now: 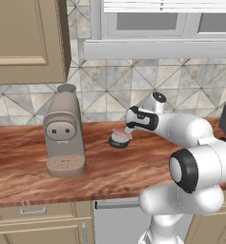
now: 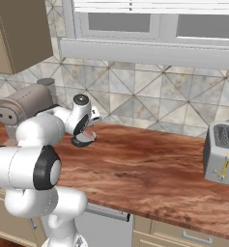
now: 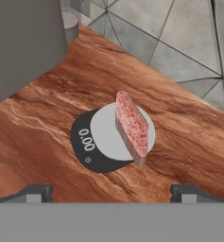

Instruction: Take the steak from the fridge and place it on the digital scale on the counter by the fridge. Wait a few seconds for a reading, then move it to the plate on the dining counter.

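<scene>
Steak on scale, mid-surface, between coffee machine and toaster

The pinkish-red marbled slab of steak [image 3: 132, 126] lies on the small round dark-grey digital scale [image 3: 97, 146], which sits on the long reddish-brown wood-grain surface [image 1: 114, 176] near the tiled back wall. The beige coffee machine [image 1: 63, 133] stands left of the scale; the grey metal toaster [image 2: 221, 153] stands far right. The open tool [image 3: 112, 193] hangs just above the scale.

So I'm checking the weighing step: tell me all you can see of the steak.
The steak is a small pinkish-red slab with pale marbling and a lighter rind-like edge. It stands on its edge on the digital scale's light grey top, reaching past the rim on one side. Nothing grips it: the open pincer hangs apart from it, tips either side.
</scene>
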Robot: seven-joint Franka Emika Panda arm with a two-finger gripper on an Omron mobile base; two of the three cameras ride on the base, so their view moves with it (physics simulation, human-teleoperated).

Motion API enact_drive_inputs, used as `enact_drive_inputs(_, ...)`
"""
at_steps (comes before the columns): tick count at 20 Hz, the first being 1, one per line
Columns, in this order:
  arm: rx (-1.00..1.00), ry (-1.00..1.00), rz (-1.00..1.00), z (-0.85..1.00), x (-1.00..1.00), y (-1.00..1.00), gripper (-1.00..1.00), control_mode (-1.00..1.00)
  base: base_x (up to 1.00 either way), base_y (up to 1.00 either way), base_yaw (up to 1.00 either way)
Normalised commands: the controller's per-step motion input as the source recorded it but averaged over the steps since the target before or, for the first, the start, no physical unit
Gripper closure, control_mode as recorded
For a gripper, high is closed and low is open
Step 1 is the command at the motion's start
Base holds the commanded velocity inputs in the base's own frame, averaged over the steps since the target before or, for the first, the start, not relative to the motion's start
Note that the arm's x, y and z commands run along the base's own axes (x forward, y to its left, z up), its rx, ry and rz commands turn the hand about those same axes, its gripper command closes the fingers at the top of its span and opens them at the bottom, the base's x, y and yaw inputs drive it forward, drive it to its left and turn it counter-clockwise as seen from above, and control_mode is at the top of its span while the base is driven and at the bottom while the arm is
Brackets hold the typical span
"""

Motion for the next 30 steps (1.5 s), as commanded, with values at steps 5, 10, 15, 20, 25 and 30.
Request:
enact_drive_inputs(5,0.0,0.02,0.0,0.0,0.0,0.0,-1.0,-1.0,0.0,0.0,0.0)
enact_drive_inputs(10,0.0,0.01,0.0,0.0,0.0,0.0,-1.0,-1.0,0.0,0.0,0.0)
enact_drive_inputs(15,0.0,0.0,0.0,0.0,0.0,0.0,-1.0,-1.0,0.0,0.0,0.0)
enact_drive_inputs(20,0.0,0.0,0.0,0.0,0.0,0.0,-1.0,-1.0,0.0,0.0,0.0)
enact_drive_inputs(25,0.0,0.0,0.0,0.0,0.0,0.0,-1.0,-1.0,0.0,0.0,0.0)
enact_drive_inputs(30,0.0,0.0,0.0,0.0,0.0,0.0,-1.0,-1.0,0.0,0.0,0.0)
